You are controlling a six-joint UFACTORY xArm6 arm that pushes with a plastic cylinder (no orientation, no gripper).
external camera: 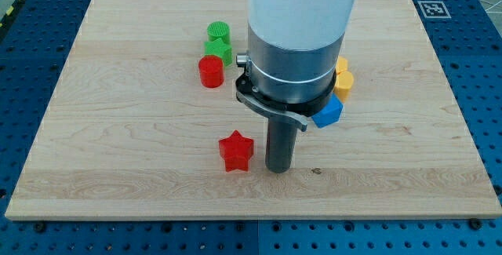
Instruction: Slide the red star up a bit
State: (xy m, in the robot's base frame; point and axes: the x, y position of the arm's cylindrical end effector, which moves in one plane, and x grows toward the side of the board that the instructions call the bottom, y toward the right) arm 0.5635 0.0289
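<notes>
The red star (235, 151) lies on the wooden board (118, 129) a little below the middle. My tip (278, 168) stands on the board just to the star's right, a small gap apart and level with its lower half. The arm's wide body hangs over the middle of the board and hides what is behind it.
A red cylinder (210, 72) sits up and left of the star, with a green star-like block (219, 50) and a green cylinder (218, 31) above it. A blue block (329, 111) and yellow blocks (344, 78) show to the arm's right, partly hidden.
</notes>
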